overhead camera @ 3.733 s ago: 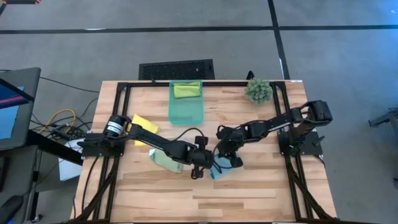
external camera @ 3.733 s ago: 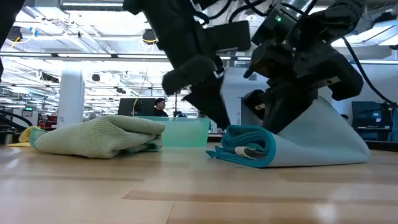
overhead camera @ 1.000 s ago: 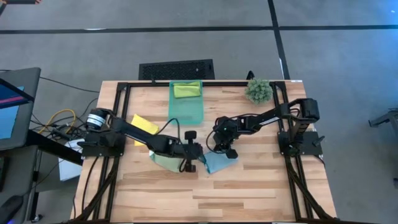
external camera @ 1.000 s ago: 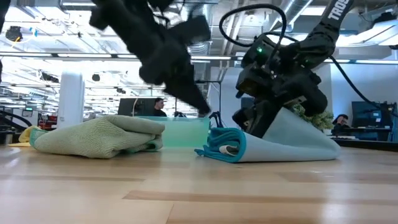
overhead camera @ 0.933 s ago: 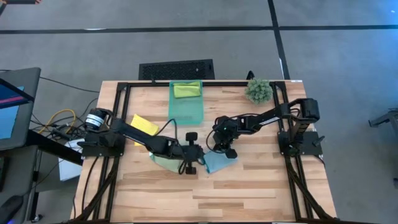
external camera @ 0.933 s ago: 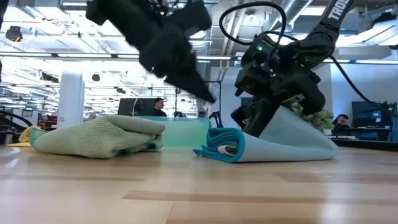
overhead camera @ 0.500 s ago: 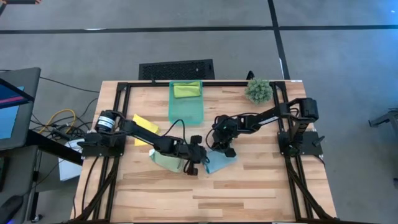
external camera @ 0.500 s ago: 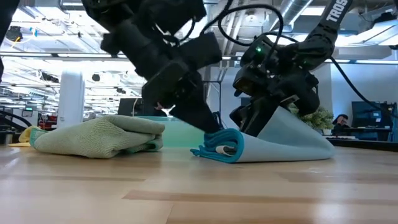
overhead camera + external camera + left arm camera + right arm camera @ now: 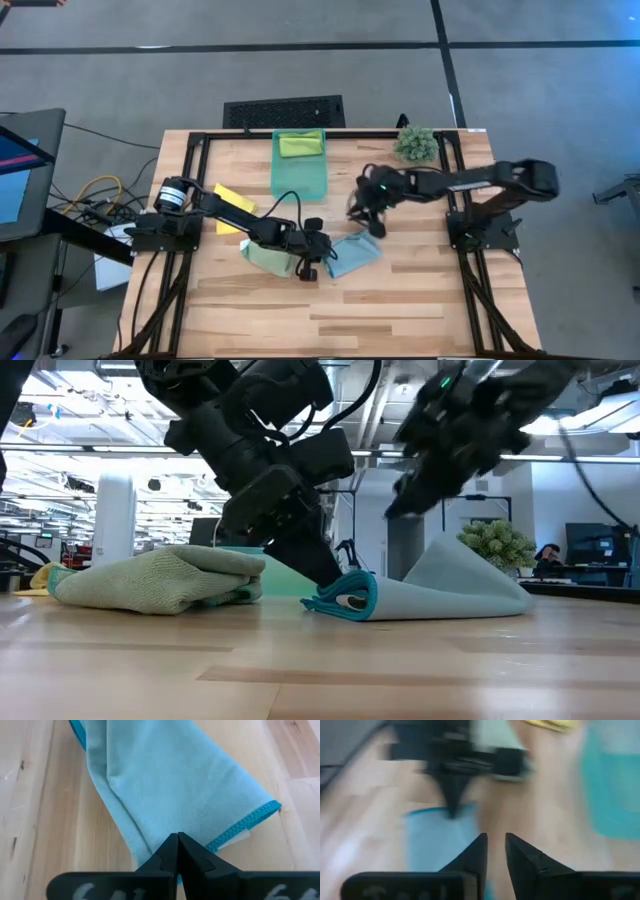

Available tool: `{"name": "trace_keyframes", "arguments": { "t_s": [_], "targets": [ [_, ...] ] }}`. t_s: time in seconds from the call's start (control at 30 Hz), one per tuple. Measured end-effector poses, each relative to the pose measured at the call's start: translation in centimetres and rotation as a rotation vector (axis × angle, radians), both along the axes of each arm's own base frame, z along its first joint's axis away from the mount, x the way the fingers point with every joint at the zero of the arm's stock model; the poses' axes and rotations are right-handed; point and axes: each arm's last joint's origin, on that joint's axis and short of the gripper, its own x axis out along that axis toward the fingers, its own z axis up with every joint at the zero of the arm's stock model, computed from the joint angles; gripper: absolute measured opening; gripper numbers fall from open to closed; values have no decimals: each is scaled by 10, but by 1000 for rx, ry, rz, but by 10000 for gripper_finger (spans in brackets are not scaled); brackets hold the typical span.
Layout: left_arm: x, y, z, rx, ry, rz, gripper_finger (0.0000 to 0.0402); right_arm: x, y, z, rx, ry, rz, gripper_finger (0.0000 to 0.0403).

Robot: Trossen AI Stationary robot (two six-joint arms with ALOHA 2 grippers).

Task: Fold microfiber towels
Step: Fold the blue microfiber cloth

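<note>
High view: left hand (image 9: 312, 262) closed, pinning blue towel (image 9: 352, 254).
Right hand (image 9: 364, 212): parted, empty, raised clear.
Risk: fold springs open if the pin slips.

A translucent teal bin (image 9: 300, 178) stands on the wooden table (image 9: 400, 300) near its far edge — a small spiky green plant (image 9: 414, 145) sits well to its side. A dark grille-like mat (image 9: 284, 111) lies on the floor just beyond the table.
</note>
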Motion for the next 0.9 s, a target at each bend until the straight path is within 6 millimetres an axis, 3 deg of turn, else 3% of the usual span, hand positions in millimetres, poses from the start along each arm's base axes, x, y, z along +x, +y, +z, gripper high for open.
{"name": "trace_keyframes", "arguments": {
  "t_s": [0.1, 0.23, 0.3, 0.4, 0.5, 0.67, 0.9],
  "targets": [
    [0, -2, 0, 0, -1, -6, 0, -15, 28, 5, 43, -32, 145, 77],
    [0, -2, 0, 0, -3, -4, 0, -34, 68, -6, 156, -12, 421, 60],
    [0, -2, 0, -1, -4, -3, 0, -38, 81, -14, 140, -8, 435, 54],
    [0, -2, 0, -1, -5, -2, 0, -31, 92, -22, 72, -18, 297, 43],
    [0, -2, 0, -1, -7, -2, 0, -21, 91, -31, -1, -5, 111, 30],
    [0, -2, 0, -1, 1, -2, 0, -21, 67, -49, -95, 123, -188, 11],
    [-1, -5, 6, -30, -12, -16, 0, -21, 43, -73, -91, 211, -352, 22]
  ]
}}
